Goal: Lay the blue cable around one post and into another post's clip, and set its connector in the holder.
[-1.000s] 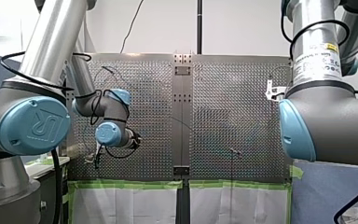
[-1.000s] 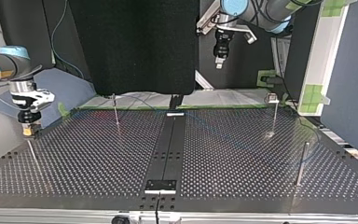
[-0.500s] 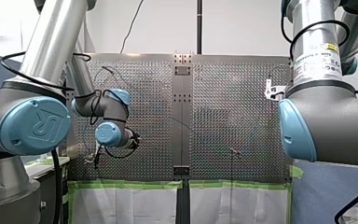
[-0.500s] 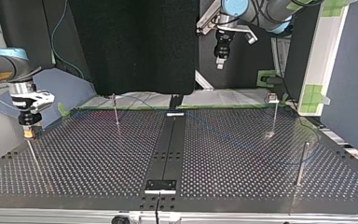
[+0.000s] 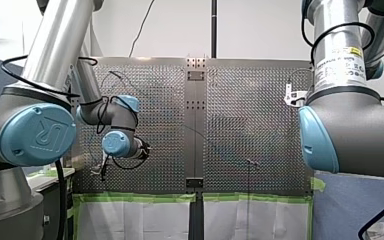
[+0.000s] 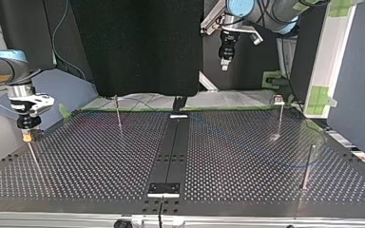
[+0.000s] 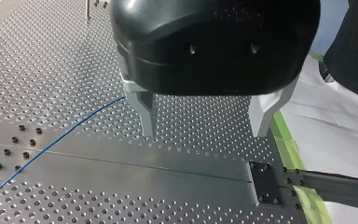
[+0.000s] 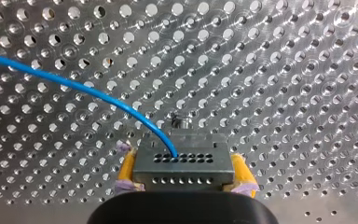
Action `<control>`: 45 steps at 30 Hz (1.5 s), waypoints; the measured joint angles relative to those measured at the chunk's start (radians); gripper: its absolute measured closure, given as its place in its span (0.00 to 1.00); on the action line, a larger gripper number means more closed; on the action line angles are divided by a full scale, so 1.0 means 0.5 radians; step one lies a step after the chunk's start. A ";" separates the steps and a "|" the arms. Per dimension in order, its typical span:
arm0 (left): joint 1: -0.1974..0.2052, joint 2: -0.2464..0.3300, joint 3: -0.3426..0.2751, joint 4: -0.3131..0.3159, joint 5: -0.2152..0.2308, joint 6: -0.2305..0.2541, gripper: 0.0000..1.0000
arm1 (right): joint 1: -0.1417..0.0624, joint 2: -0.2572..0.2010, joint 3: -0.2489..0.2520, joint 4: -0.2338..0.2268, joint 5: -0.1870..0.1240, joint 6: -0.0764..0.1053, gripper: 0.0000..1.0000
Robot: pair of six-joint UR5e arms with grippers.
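In the right wrist view my right gripper (image 8: 182, 163) is shut on a grey metal connector (image 8: 168, 170). Its yellow pads (image 8: 126, 168) press the connector's two sides. The blue cable (image 8: 98, 95) runs out of the connector's face and curves away over the perforated plate. At the top view's left this gripper (image 6: 26, 137) hangs just above a thin post (image 6: 32, 156). My left gripper (image 7: 204, 128) is open, with nothing between its metal fingers (image 7: 145, 114). It hovers over the plate near the cable (image 7: 65, 136). In the top view it (image 6: 224, 64) hangs high over the far edge.
Three more posts stand on the plate: one at the far left (image 6: 118, 111), one with a clip on top at the far right (image 6: 279, 116), and one near the right edge (image 6: 308, 166). A dark centre strip (image 6: 171, 152) divides the plate. Green tape (image 7: 289, 149) lines the edge.
My right gripper has sunk slightly and drifted toward the top view's left, still holding the connector. My left arm has not moved.
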 joint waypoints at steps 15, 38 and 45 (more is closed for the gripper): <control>-0.001 0.000 0.000 0.004 -0.002 0.000 0.02 | 0.009 0.005 0.001 -0.014 0.009 -0.007 0.00; 0.007 0.000 0.000 0.004 -0.003 0.000 0.02 | 0.015 0.006 0.002 -0.018 0.007 -0.023 0.00; 0.012 0.000 0.000 0.004 -0.003 0.000 0.02 | 0.012 0.006 0.001 0.000 0.012 -0.020 0.00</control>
